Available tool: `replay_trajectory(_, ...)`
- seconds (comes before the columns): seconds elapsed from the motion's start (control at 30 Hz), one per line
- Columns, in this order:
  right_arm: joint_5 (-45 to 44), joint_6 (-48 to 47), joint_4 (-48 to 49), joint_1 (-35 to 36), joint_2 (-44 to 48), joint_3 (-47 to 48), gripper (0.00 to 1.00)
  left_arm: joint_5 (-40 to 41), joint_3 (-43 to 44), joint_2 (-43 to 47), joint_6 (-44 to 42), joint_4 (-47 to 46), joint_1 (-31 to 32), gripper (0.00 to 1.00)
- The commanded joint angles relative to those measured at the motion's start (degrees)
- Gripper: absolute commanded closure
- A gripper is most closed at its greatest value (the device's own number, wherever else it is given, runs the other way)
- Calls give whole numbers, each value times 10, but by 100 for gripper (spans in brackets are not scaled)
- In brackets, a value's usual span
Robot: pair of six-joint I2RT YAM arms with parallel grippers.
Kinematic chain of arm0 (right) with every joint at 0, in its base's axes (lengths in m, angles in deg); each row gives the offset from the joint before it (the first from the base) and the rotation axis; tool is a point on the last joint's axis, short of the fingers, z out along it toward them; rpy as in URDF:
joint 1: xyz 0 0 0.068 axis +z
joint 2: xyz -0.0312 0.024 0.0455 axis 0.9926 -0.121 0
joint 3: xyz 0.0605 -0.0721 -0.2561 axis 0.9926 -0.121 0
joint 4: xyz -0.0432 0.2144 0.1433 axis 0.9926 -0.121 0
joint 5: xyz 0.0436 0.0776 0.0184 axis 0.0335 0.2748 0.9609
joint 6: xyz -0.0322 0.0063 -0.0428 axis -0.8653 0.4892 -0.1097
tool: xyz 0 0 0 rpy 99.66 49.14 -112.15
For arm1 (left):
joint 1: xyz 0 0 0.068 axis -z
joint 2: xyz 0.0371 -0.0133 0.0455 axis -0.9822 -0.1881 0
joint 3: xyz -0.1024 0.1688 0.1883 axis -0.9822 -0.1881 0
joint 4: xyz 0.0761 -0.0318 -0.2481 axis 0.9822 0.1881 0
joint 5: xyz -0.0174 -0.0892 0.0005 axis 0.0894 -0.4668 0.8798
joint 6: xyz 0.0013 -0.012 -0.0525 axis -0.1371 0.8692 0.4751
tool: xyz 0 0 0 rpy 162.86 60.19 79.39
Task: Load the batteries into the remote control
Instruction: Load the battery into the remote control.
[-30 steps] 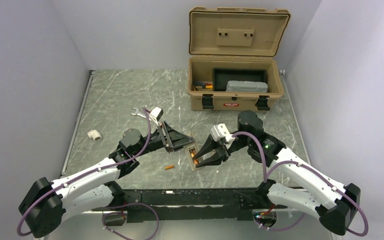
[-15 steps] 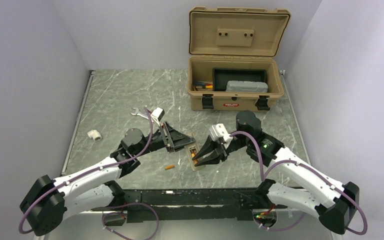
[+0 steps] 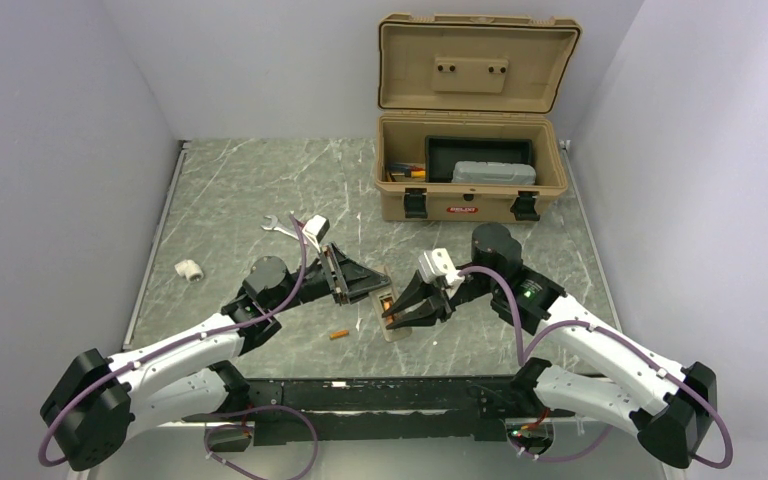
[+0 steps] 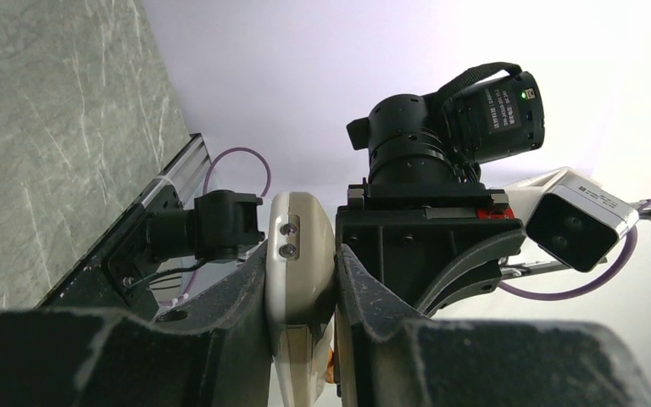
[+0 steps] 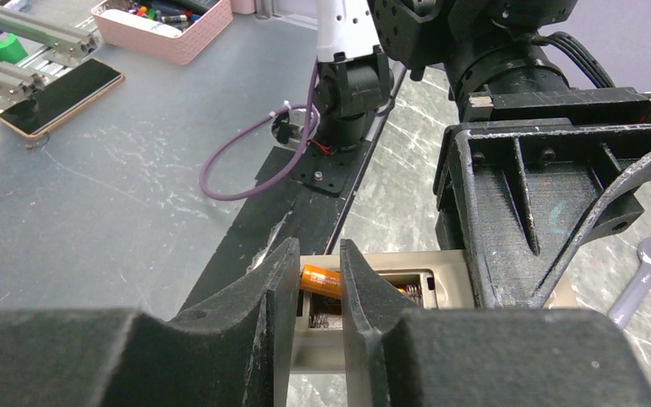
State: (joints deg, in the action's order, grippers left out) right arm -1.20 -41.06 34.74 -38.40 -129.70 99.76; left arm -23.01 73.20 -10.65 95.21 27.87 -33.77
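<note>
The left end effector (image 4: pixel 301 292) is clamping the remote control (image 4: pixel 299 246) mid-frame. The right end effector (image 5: pixel 317 267) is closing its fingers at one battery (image 5: pixel 322 281) in the open bay (image 5: pixel 394 290), apparently not yet seated. A second battery (image 3: pixel 338 334) is lying on the tabletop (image 3: pixel 240 190), lower left of the remote. The right fingers (image 5: pixel 263 314) are hiding most of the bay.

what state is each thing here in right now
remote control: clamped in the left gripper, battery bay open
battery: in the bay at the right gripper's fingertips, not pinched, seating unclear
second battery: lying loose, ungripped
toolbox: lid open
wrench: lying flat, untouched
white fitting: lying loose, untouched
</note>
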Motion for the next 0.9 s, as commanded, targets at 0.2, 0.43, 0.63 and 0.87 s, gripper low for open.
replay_trajectory(0.2,-12,-15,7,-3,-11,-15,75,-12,15,16,15,-91,4,100)
replay_trajectory(0.43,-7,-8,12,-3,-9,-28,76,-12,19,18,20,-105,5,100)
replay_trajectory(0.63,-15,-18,-6,-3,-5,-32,77,-13,29,22,18,-100,4,100)
replay_trajectory(0.87,-27,-20,-4,-3,-3,-41,78,-16,31,24,20,-102,4,100)
